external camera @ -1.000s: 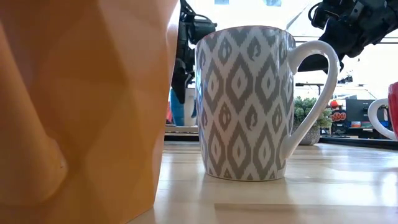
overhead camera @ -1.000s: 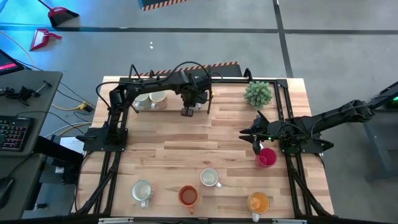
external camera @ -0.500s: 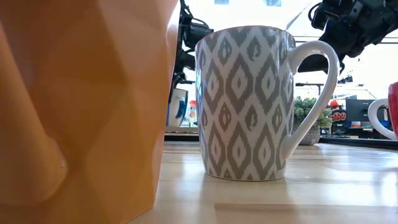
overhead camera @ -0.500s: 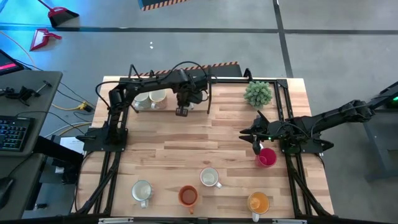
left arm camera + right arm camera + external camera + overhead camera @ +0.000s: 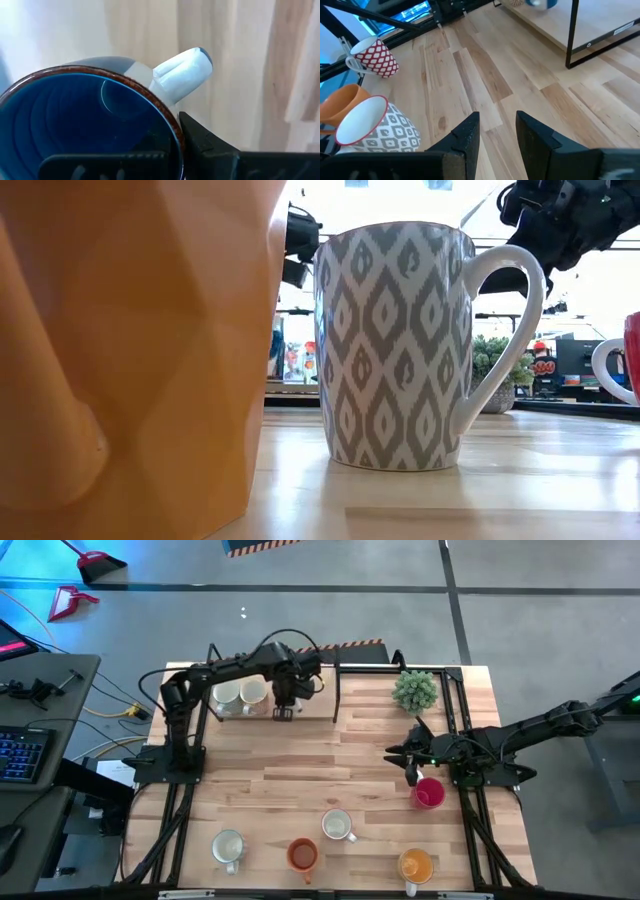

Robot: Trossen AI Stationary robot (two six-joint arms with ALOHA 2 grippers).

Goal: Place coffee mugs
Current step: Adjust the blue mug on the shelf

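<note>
High view: the left hand (image 5: 283, 712) hangs over the far left part of the table (image 5: 300, 780), just beside two cream mugs (image 5: 240, 694) standing side by side on a low rack at the far edge. What it carries is too small to make out here. The right hand (image 5: 412, 768) rests at the right side, just beside a red mug (image 5: 429, 793) and apart from it. Along the near edge stand four mugs: a white mug (image 5: 228, 846), a red-orange mug (image 5: 301, 855), a patterned mug (image 5: 337, 826) and a yellow-orange mug (image 5: 416, 865). A green potted plant (image 5: 415, 690) sits at the far right.

Low view: the orange mug wall fills the left of the frame and blocks most of the table behind it. The grey-and-white diamond-patterned mug stands upright, handle to the right. A red mug's edge shows at the far right.

Left wrist view: the left hand is clenched on the blue mug (image 5: 90, 120), one dark finger (image 5: 200, 142) against its brown-edged rim. The mug has a glossy blue interior and a pale blue handle. Light wood lies below.

Right wrist view: the right hand (image 5: 497, 131) is released, fingers spread over bare planks. Nearby stand the patterned mug, an orange mug and a red-and-white checked mug (image 5: 375, 57). A black frame post (image 5: 572, 32) rises beyond.
</note>
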